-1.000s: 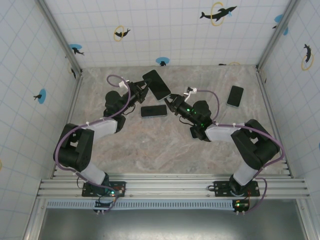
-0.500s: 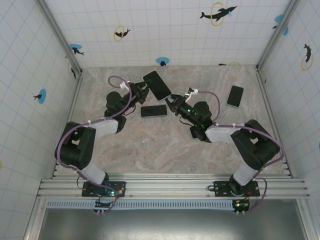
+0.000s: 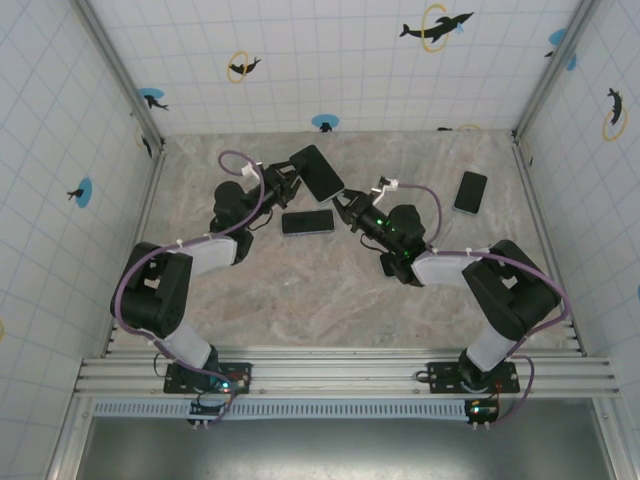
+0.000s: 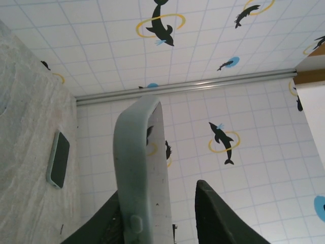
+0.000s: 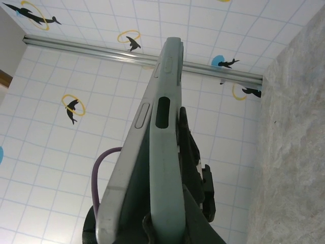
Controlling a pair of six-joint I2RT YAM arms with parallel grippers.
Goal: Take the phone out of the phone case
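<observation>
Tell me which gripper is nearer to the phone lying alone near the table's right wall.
Right. The right gripper is left of the far-right phone; the left gripper sits farther left, beyond the raised cased phone.

Cased phone [image 3: 318, 172] is sitting raised between left gripper [image 3: 284, 183] and right gripper [image 3: 346, 204]. Second phone [image 3: 307, 221] is lying on table [image 3: 300, 290] just before it, third phone [image 3: 470, 191] far right.

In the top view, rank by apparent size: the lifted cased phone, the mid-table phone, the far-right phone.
1. cased phone: largest, though lifted nearer the camera.
2-3. mid-table phone and far-right phone: too alike to rank.
</observation>
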